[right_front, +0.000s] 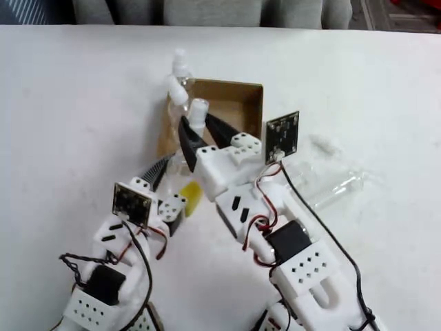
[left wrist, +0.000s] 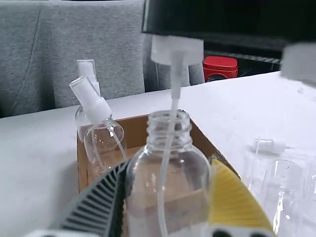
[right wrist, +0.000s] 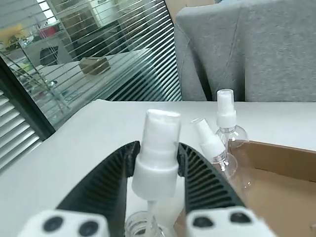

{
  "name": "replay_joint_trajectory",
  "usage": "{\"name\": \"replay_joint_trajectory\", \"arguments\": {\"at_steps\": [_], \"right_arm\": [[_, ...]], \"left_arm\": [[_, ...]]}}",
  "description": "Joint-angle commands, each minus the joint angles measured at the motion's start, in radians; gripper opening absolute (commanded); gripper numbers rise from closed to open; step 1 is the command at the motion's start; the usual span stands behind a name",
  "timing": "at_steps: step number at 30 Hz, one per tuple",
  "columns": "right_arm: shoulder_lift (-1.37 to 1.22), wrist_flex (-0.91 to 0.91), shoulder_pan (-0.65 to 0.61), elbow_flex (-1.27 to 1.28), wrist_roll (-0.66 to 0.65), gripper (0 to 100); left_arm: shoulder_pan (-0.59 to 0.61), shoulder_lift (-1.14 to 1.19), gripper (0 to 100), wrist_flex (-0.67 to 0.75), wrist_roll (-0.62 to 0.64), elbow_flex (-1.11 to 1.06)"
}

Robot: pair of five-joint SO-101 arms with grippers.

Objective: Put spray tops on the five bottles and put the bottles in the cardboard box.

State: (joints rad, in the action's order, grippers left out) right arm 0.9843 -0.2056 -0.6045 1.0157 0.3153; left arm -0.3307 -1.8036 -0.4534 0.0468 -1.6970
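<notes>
A white table carries a cardboard box open at the top. Two capped bottles are seen at the box's far corner, apparently inside it, one upright and one tilted.

Just in front of the box, an open bottle is held upright by the left gripper. Its ribbed grey finger and yellow pad are closed against opposite sides of the bottle's body. Above it, the right gripper is clamped on the collar of a spray top with both black fingers. The top's thin tube has been threaded down through the neck, while the collar hangs clear of the threads.

The step in hand is judged to be seating this top.

- The collar should be lowered straight along the bottle's axis, so that the tube is not bent against the glass-clear wall.
- The bottle should be kept vertical and firmly gripped while the top is pressed or turned, since any tilt could cross the threads.
- The top should be released only once the collar sits flush on the neck.

Off to the right arm's side, uncapped bottles lie on the table, with a loose spray top near them.
</notes>
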Motion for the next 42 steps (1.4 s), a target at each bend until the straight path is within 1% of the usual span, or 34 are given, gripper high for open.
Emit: {"name": "replay_joint_trajectory", "arguments": {"at_steps": [1,14,19,24,26,30,32,35,42], "right_arm": [[0.019,0.015,-0.008,-0.006,0.006,1.6],[0.019,0.013,-0.085,0.048,-0.005,2.1],[0.019,-0.058,-0.114,0.046,-0.095,2.2],[0.019,-0.093,-0.119,0.04,-0.109,2.2],[0.019,-0.093,-0.117,0.04,-0.109,4.7],[0.019,-0.107,-0.117,0.038,-0.109,18.0],[0.019,-0.127,-0.117,0.012,-0.109,20.4],[0.021,-0.213,-0.116,-0.069,-0.109,20.6],[0.021,-0.506,-0.116,-0.339,-0.104,20.8]], "left_arm": [[0.001,-0.022,3,-0.02,-0.014,0.005],[0.001,-0.022,3,-0.02,-0.014,0.005],[0.001,-0.022,3,-0.02,-0.014,0.005],[0.001,-0.022,3,-0.02,-0.014,0.005],[0.001,-0.022,3,-0.02,-0.014,0.005],[0.001,-0.022,3,-0.02,-0.014,0.005],[0.001,-0.022,3,-0.02,-0.014,0.005],[0.001,-0.022,3,-0.02,-0.014,0.005],[0.001,-0.022,3,-0.02,-0.014,0.005]]}}
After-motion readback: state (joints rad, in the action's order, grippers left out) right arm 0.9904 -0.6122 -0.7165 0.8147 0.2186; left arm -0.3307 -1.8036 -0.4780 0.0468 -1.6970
